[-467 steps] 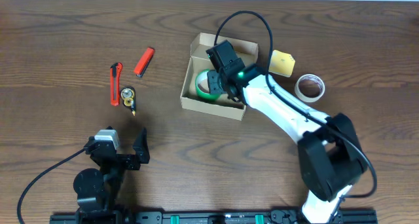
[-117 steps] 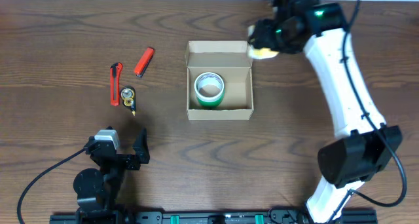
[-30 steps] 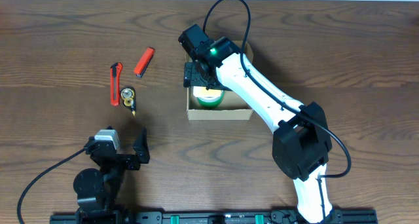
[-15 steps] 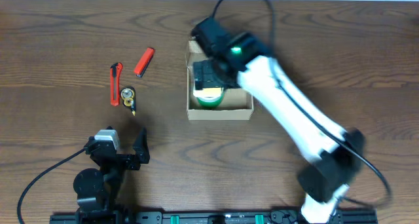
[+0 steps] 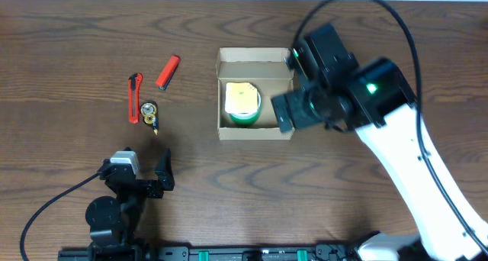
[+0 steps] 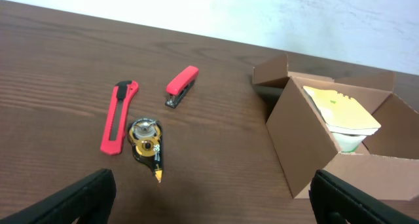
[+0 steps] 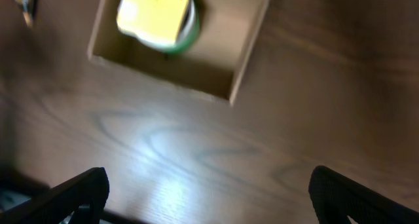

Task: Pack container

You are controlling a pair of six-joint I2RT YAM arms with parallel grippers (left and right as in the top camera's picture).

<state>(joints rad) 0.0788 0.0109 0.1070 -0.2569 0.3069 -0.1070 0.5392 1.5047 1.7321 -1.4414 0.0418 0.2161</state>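
Tan cardboard container (image 5: 256, 130) sits open near the bench's far edge — flap lid folded back, upright.

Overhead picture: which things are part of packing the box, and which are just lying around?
Packing job: container, green tape roll inside it, yellow pad on the roll, right gripper.
Lying about: box cutter, red stapler, small tape dispenser, left gripper.

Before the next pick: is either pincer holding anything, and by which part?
Nothing is held. Left pincer and right pincer are open and empty; the yellow pad lies in the container.
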